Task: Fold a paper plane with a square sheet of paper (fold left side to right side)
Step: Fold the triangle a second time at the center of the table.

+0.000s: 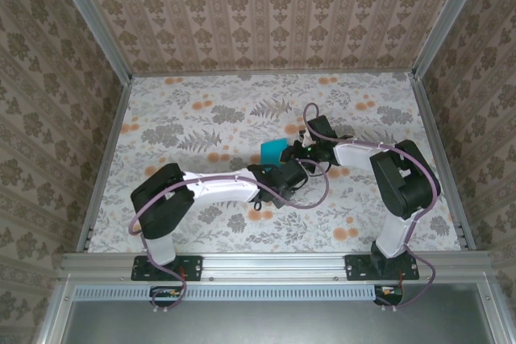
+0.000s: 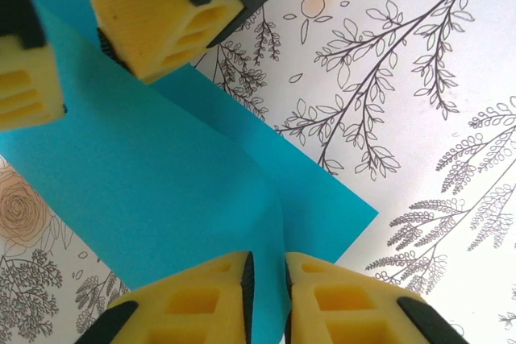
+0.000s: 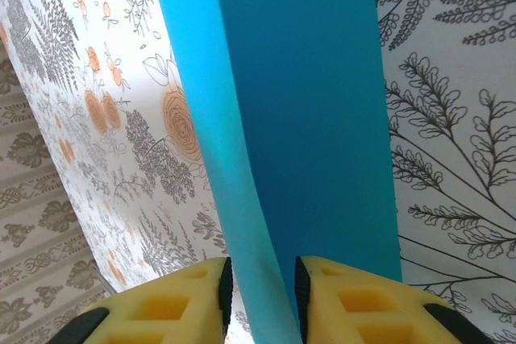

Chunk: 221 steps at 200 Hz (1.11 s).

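Observation:
The square sheet of paper is turquoise-blue and lies partly folded at the table's middle, between both grippers. My left gripper is closing on the sheet's near edge, where a raised crease runs into its narrow gap. In the top view that gripper sits just below the paper. My right gripper stands with its jaws a little apart around a lifted, curling flap; the flap touches the right pad and stays off the left one. The right gripper's yellow fingers also show beside the paper in the left wrist view.
The table has a floral-patterned cover, with patterned walls and metal rails around it. Purple cables loop beside both wrists. The two arms meet close together at the centre.

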{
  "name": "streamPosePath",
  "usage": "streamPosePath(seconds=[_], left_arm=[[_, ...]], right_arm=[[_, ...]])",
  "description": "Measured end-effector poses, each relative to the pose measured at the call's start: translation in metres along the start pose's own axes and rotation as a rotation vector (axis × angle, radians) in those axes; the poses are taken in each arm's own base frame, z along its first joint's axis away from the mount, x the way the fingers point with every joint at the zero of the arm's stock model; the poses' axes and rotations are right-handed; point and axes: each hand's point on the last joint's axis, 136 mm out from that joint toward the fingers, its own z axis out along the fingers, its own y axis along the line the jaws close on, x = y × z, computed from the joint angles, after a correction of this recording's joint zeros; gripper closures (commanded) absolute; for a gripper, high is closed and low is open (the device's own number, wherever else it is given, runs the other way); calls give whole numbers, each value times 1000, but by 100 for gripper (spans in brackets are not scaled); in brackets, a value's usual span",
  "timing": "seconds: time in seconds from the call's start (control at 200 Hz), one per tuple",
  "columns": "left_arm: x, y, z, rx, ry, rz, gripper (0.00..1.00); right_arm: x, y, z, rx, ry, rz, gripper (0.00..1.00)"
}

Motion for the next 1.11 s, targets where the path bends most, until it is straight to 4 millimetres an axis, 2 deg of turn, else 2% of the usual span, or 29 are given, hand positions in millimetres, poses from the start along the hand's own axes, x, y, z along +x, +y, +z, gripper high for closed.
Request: streamPosePath(seconds=[0.15,0.275,0.41,0.53,0.64,0.805,0.99,1.105], left_arm=[[-7,2,-7,59,-39,-49,90],[-7,7,-10,129,-59,-119,91],[-5,14,-12,223,-79,-216,92],[-5,17,-12,302,-98,-294,92],[-4,16,-12,382,-113,-368,92],[-8,14,-13,456,-128,-433,93],[-14,16,-15,492,-146,-474,93],[-11,18,-14,494,-138,-492,93]], right_arm=[[-2,1,-1,1,-8,-23,66],[-6,5,-8,2,-37,-52,55],[-20,21,-38,-14,-137,-111,45],[-26,29,-71,-34,-235,-149,44],[-18,19,-86,-19,-276,-163,53],[7,-8,-85,18,-255,-155,73],[40,-15,-70,32,-194,-188,89],[59,-11,-54,33,-149,-210,94]])
